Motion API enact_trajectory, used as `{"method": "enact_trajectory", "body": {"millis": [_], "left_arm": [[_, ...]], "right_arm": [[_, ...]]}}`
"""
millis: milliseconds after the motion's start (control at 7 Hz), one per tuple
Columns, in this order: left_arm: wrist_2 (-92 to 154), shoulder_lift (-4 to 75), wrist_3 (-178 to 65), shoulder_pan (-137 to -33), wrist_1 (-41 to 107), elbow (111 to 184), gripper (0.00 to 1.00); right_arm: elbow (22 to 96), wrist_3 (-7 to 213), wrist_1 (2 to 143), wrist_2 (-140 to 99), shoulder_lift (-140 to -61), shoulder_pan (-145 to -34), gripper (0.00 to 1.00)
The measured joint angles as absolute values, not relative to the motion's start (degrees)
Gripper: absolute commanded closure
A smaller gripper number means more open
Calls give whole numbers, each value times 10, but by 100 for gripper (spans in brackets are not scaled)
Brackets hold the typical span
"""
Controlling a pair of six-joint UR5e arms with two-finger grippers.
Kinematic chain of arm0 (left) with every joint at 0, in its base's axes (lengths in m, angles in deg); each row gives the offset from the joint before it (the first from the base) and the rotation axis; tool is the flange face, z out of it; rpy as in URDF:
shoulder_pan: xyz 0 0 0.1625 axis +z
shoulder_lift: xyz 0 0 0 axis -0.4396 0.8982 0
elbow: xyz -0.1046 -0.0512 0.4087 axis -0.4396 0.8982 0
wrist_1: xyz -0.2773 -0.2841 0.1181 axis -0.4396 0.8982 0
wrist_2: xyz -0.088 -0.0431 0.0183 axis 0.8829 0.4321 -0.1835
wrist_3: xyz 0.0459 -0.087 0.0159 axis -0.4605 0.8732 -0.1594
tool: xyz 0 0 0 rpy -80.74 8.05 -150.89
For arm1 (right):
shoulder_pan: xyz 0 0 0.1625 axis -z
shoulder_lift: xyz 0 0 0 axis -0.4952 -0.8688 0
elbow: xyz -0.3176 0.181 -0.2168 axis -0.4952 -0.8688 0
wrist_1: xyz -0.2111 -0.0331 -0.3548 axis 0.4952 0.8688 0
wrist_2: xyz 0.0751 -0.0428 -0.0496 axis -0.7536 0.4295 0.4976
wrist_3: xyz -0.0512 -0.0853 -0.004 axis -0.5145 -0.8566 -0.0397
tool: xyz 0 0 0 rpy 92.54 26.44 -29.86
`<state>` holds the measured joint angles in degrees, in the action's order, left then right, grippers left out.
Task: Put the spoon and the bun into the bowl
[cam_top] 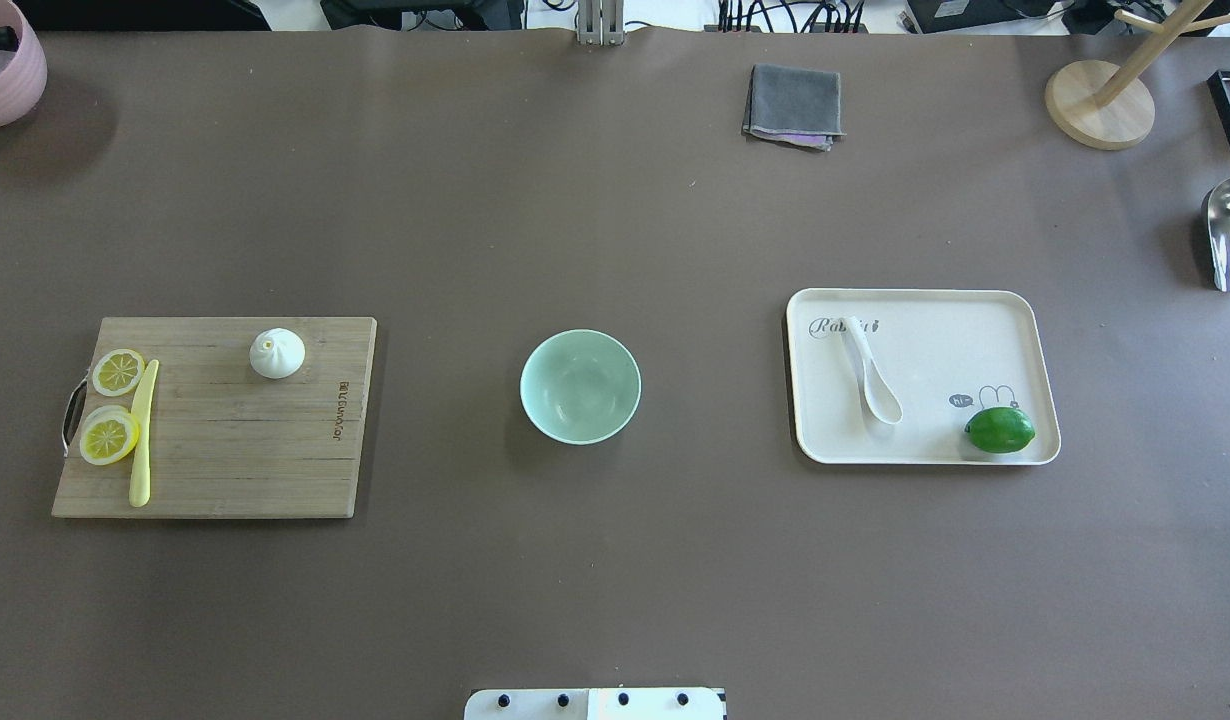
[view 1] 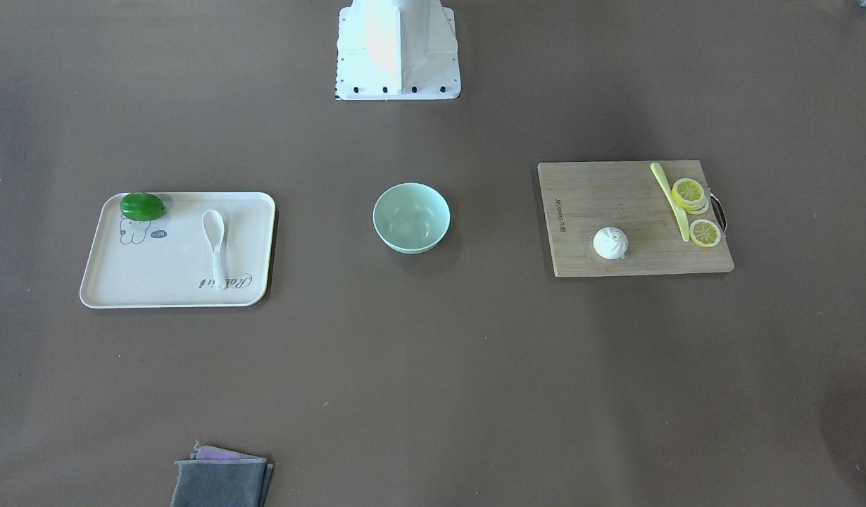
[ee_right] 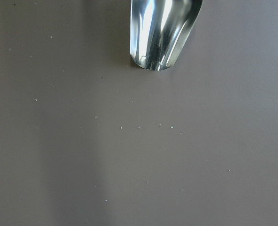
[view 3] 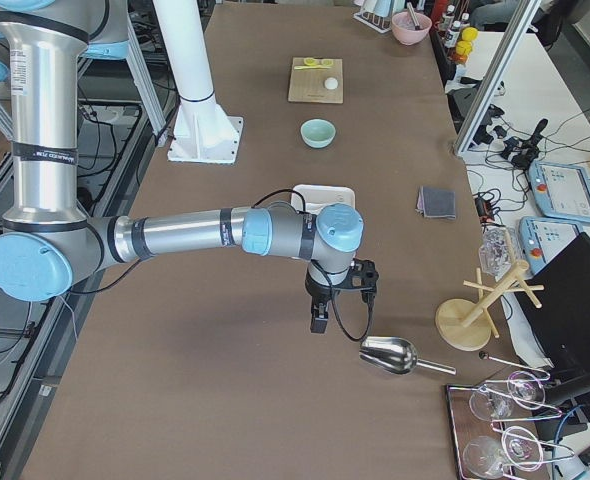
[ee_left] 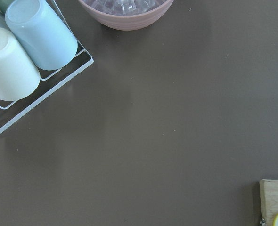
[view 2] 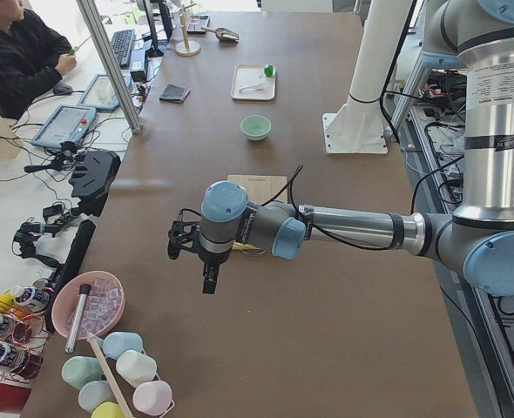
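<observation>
Two grippers: left gripper [view 2: 210, 286] out past the board [cam_top: 235, 450], right gripper [view 3: 318, 322] by a metal scoop [view 3: 388, 353]; spread or pressed together, impossible to tell from the side views.
One spoon [cam_top: 872, 385]: on the tray [cam_top: 935, 330], to the robot's right of the bowl [cam_top: 580, 388]; long axis near to far, scoop end toward the robot, handle away.
One bun [cam_top: 276, 353]: upright on the board, to the robot's left of the bowl.
One bowl: mid-table, between board and tray, holding nothing.
Nearer arm: right for spoon, left for bun, judging by sides.
Also counted: one lime [cam_top: 999, 430], one knife [cam_top: 142, 432], lemon slices [cam_top: 118, 371] as a single plus a small stack, number unclear.
</observation>
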<state>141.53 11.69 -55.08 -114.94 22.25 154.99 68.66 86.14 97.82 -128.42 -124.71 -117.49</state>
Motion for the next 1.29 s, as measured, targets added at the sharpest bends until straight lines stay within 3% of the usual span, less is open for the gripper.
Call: {"method": "enact_trajectory", "body": {"millis": [857, 1286], "left_arm": [[1415, 124, -551, -1147, 224, 1555, 2], [1433, 159, -550, -1085, 259, 1568, 2]], "right_arm": [[701, 864, 966, -1284, -1243, -1172, 0], [711, 877, 860, -1280, -1228, -1109, 0]]}}
